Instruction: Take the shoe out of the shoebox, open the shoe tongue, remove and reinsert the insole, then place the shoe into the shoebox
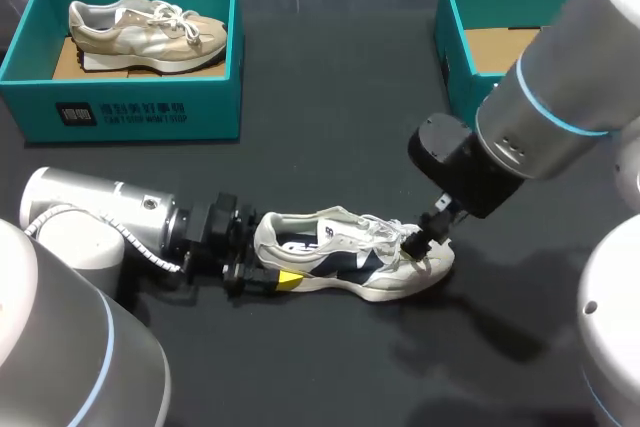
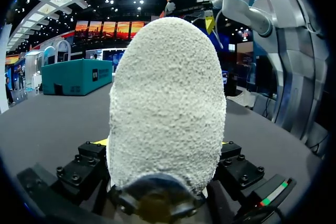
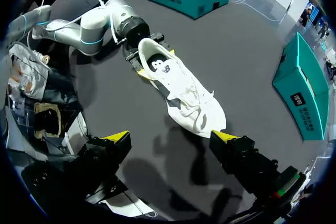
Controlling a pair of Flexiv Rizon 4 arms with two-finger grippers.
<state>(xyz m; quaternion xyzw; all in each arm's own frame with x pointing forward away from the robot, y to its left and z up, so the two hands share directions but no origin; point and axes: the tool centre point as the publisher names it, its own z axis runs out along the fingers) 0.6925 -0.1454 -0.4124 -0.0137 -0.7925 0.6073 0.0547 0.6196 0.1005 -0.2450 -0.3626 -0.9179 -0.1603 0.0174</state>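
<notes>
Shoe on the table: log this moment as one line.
shoe: lying on table | left gripper: shut on its heel | right gripper: open, above toe | insole: inside shoe

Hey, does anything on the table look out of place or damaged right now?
Nothing stands out. The white and navy sneaker sits upright on the black table, heel held by the left gripper, open right gripper at its toe.

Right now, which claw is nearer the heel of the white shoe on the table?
Left. The left claw clamps the shoe at its heel; the right claw hangs open over the toe end.
</notes>
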